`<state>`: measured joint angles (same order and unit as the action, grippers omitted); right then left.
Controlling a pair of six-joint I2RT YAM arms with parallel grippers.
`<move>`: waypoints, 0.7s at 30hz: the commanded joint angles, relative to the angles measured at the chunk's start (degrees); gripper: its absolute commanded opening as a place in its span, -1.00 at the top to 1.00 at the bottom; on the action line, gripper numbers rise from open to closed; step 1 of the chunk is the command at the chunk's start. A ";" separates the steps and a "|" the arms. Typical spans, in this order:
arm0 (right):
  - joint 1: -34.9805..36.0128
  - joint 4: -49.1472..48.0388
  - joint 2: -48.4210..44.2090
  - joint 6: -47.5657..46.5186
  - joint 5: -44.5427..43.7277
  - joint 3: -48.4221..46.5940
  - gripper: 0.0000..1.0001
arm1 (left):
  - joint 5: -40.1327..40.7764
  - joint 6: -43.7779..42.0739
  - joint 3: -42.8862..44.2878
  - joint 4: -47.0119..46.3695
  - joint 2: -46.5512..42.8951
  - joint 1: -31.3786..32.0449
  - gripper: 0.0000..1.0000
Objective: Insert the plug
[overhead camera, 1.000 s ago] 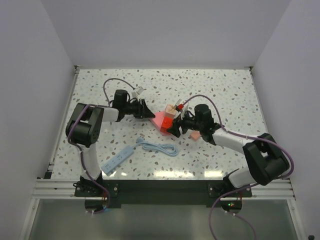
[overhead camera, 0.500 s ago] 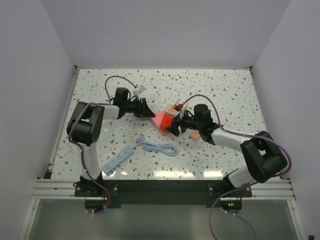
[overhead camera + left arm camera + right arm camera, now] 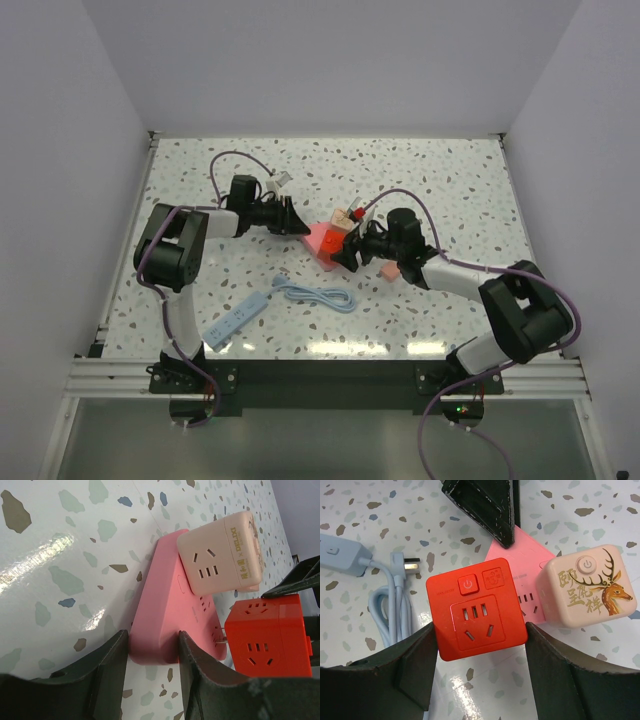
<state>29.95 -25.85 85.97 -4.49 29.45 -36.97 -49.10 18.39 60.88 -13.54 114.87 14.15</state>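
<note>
The small salmon-orange plug (image 3: 390, 271) lies on the table beside my right forearm, held by neither gripper and out of both wrist views. My left gripper (image 3: 296, 223) is shut on a corner of the flat pink triangle socket (image 3: 165, 605). My right gripper (image 3: 480, 630) is shut on the bright red cube (image 3: 476, 607), its fingers touching both sides. The red cube (image 3: 267, 635) sits against the triangle's edge, with metal prongs showing between them. A beige cube with a deer picture (image 3: 587, 587) stands on the triangle.
A light blue power strip (image 3: 235, 320) and its coiled cable (image 3: 318, 296) lie near the front. The cable's pronged plug (image 3: 405, 562) rests just left of the red cube. Walls enclose the speckled table (image 3: 450, 180) on three sides.
My right gripper has edged slightly left with the red cube, closer to the pink triangle. My left gripper keeps its hold and has barely moved.
</note>
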 commanded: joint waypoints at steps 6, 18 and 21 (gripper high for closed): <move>0.10 -2.54 0.69 -1.48 -1.77 -0.91 1.00 | 4.89 -6.62 0.38 2.99 1.15 -0.71 1.00; 0.10 -2.54 -0.72 -0.61 -4.40 0.23 1.00 | 5.07 -6.70 0.29 3.26 0.80 -0.71 1.00; 0.10 -2.89 -0.81 -0.34 -4.75 0.50 1.00 | 5.07 -6.70 0.20 3.26 0.79 -0.71 1.00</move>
<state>30.11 -26.15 85.97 -4.36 28.16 -36.91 -49.08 18.17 61.08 -12.99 114.87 14.15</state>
